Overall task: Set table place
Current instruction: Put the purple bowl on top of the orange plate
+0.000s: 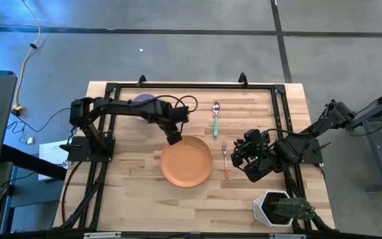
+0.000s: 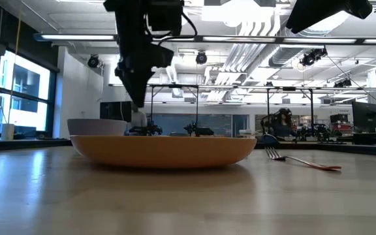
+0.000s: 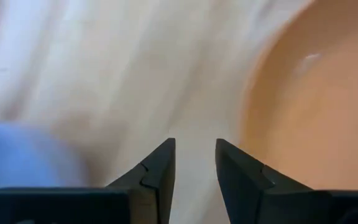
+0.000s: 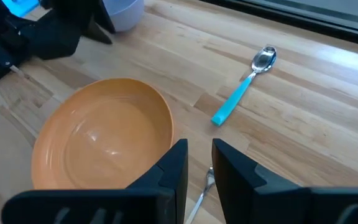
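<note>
Left gripper (image 1: 174,139): jaws apart, empty, at orange plate's (image 1: 187,162) ten o'clock rim. Lavender bowl (image 1: 143,101) beyond. Right gripper (image 1: 252,174): slightly apart, empty, beside fork (image 1: 225,161). Advice: approach bowl rim squarely.

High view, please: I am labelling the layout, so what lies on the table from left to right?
Lavender bowl → left end effector → orange plate → teal-handled spoon → orange-handled fork → right end effector → white pot with a green plant.
</note>
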Robot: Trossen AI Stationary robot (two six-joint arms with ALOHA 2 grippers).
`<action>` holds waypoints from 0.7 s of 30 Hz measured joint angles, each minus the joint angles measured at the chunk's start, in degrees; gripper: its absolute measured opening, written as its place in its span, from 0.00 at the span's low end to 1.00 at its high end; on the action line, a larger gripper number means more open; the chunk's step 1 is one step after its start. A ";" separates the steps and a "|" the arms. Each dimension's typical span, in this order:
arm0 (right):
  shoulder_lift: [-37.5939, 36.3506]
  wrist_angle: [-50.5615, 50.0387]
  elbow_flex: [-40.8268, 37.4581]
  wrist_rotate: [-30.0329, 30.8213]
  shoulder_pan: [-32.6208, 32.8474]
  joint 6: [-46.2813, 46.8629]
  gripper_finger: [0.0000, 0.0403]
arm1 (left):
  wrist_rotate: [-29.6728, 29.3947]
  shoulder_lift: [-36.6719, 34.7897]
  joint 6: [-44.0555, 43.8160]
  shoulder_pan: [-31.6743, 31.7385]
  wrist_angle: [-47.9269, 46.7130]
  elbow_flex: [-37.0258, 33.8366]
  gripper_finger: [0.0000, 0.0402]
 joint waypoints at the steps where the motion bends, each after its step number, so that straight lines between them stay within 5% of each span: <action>1: 0.00 -0.01 0.00 0.00 0.00 0.00 0.16 | -1.41 0.00 -0.02 0.22 -1.92 0.47 0.25; 21: -0.02 -0.38 0.00 0.03 -1.17 -0.29 0.16 | -0.96 -9.40 -0.16 13.68 -6.73 -9.25 0.39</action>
